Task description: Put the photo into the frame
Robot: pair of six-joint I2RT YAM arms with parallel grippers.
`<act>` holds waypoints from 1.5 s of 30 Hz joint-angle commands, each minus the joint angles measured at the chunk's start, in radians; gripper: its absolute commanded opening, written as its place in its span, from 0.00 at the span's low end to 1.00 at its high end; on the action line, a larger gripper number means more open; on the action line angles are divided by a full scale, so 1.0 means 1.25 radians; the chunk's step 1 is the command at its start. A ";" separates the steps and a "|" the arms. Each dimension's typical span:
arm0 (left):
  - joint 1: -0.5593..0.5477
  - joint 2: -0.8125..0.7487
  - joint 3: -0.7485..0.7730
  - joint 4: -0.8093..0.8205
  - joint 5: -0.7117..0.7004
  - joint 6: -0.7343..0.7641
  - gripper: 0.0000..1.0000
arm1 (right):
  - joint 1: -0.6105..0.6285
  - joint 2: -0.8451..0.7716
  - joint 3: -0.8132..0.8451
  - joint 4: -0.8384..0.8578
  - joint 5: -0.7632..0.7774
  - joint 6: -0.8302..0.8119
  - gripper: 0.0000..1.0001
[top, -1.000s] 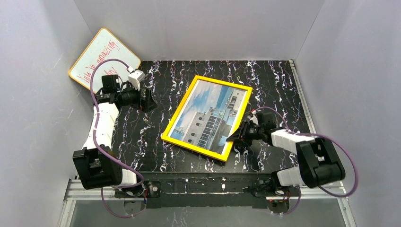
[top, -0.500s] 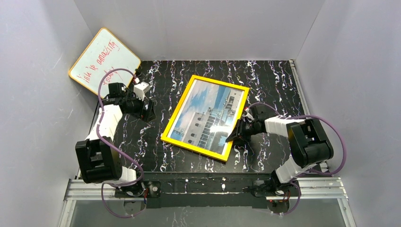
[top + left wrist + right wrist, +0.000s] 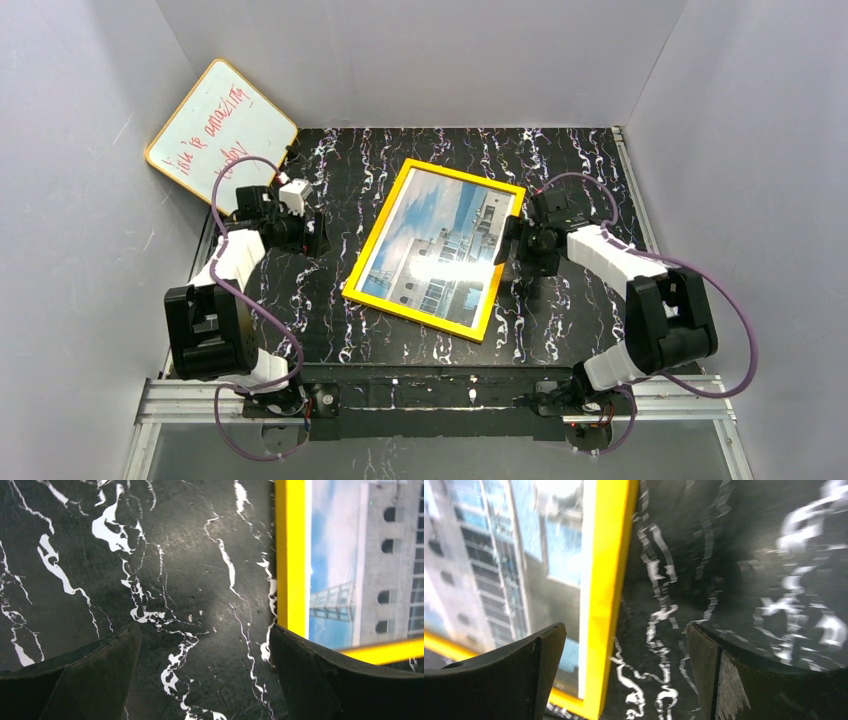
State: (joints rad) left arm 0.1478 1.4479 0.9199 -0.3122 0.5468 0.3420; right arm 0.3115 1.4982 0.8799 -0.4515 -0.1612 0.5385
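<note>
Photo (image 3: 437, 248) is in the frame (image 3: 379, 227), print side up under the glass. The frame lies flat mid-table, yellow front up, skewed to the table edges. There's a glare patch on the glass toward its near end. Right gripper (image 3: 505, 243) is at the frame's right long edge, jaws spread wide. In its wrist view the yellow rail runs through the gap, one finger above the print side, the other above bare table (image 3: 580, 160). Nothing is pinched, and I can't tell if either finger touches down. Left gripper (image 3: 312, 238) sits left of the frame, apart from it, jaws spread wide too, only black marbled tabletop between them. Its wrist view shows the frame's corner just beyond one fingertip. Whiteboard (image 3: 220, 125) with red handwriting leans in the far-left corner against the wall (image 3: 420, 60), just behind the left arm's wrist, well apart from the frame. Grey walls box the table on three sides.
</note>
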 commanded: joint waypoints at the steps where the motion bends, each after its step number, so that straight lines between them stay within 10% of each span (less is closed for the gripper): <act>1: 0.004 0.022 -0.055 0.159 -0.054 -0.139 0.98 | -0.005 -0.120 0.034 0.022 0.315 -0.050 0.99; 12: 0.003 0.049 -0.270 0.688 -0.155 -0.328 0.98 | -0.013 -0.261 -0.309 0.681 0.698 -0.237 0.99; 25: -0.011 0.160 -0.480 1.168 -0.208 -0.340 0.98 | -0.143 -0.096 -0.498 1.166 0.500 -0.336 0.99; 31: -0.106 0.222 -0.651 1.543 -0.410 -0.296 0.98 | -0.175 0.058 -0.572 1.447 0.356 -0.390 0.99; 35: -0.120 0.189 -0.541 1.283 -0.491 -0.311 0.98 | -0.176 0.062 -0.568 1.423 0.308 -0.401 0.99; 45: -0.148 0.182 -0.530 1.252 -0.459 -0.277 0.98 | -0.226 0.078 -0.501 1.328 0.244 -0.373 0.99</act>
State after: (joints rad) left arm -0.0357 1.6817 0.2550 1.2671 0.0071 -0.0216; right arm 0.0319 1.6047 0.2489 1.1767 0.1780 0.0750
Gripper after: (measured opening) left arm 0.981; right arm 0.985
